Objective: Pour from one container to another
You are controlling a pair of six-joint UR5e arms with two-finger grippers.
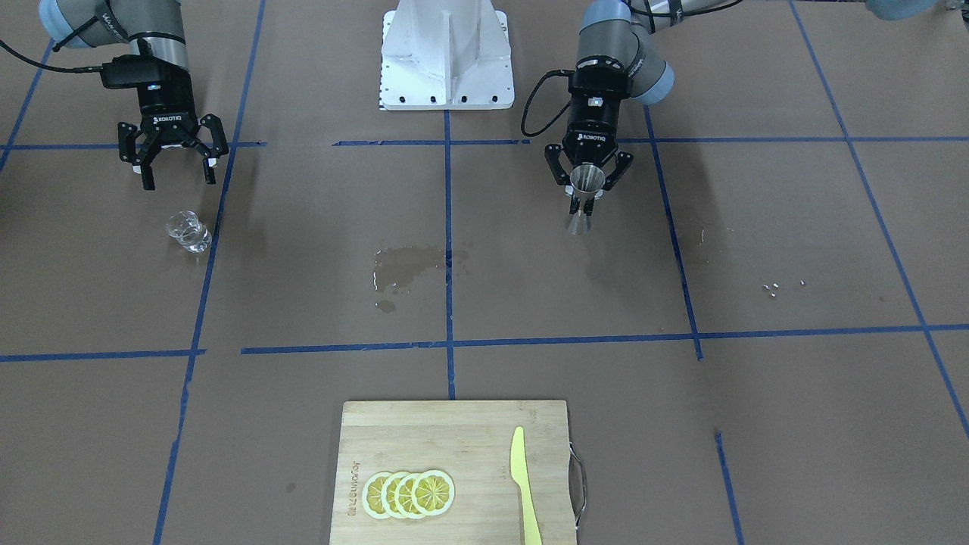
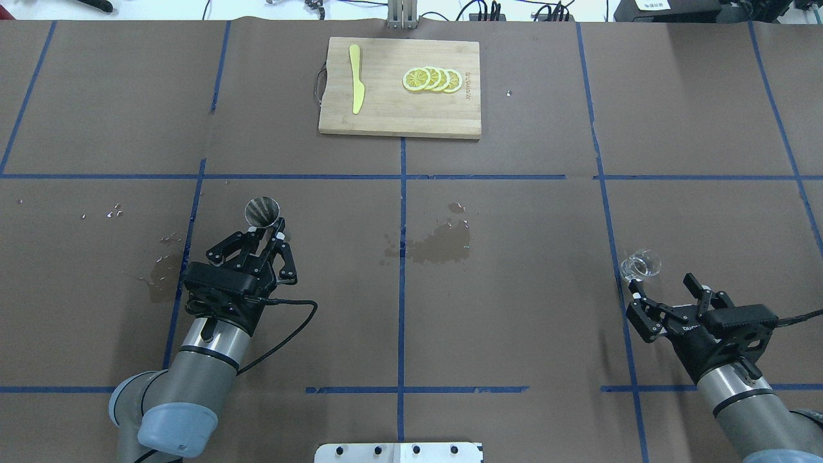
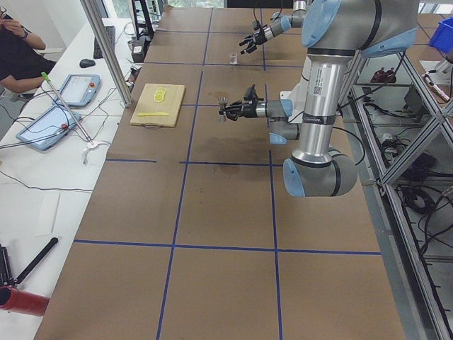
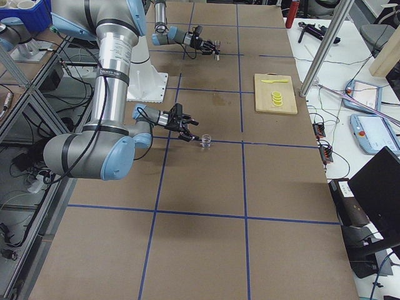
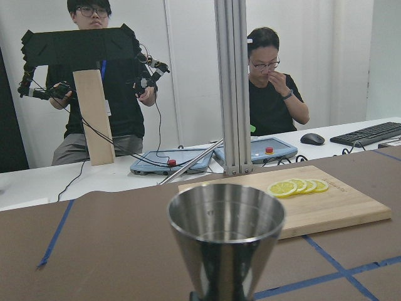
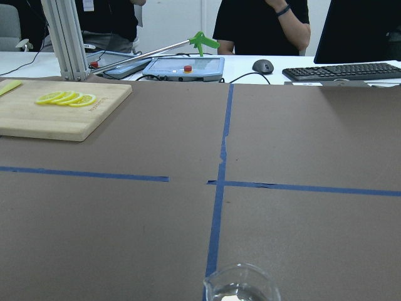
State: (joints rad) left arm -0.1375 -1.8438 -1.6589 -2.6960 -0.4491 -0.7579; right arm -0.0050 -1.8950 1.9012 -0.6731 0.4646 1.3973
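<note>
The metal hourglass jigger [image 1: 584, 203] is held upright above the table, left of the middle, its open cone [image 2: 262, 211] facing up. My left gripper [image 1: 587, 193] is shut on its narrow waist, fingers on either side. It shows in the lower middle of the left wrist view [image 5: 225, 241]. The small clear glass cup [image 1: 188, 231] sits on the table by a blue tape line on the right side [image 2: 641, 264]. My right gripper [image 2: 661, 283] is open just behind the cup, not touching it. Only the cup's rim [image 6: 241, 290] shows at the bottom of the right wrist view.
A wooden cutting board [image 2: 386, 112] with lemon slices [image 2: 432, 79] and a yellow knife [image 2: 355, 87] lies at the far middle edge. A wet patch [image 2: 431, 247] darkens the table's centre. The robot base [image 1: 447, 57] stands behind. People sit beyond the far edge.
</note>
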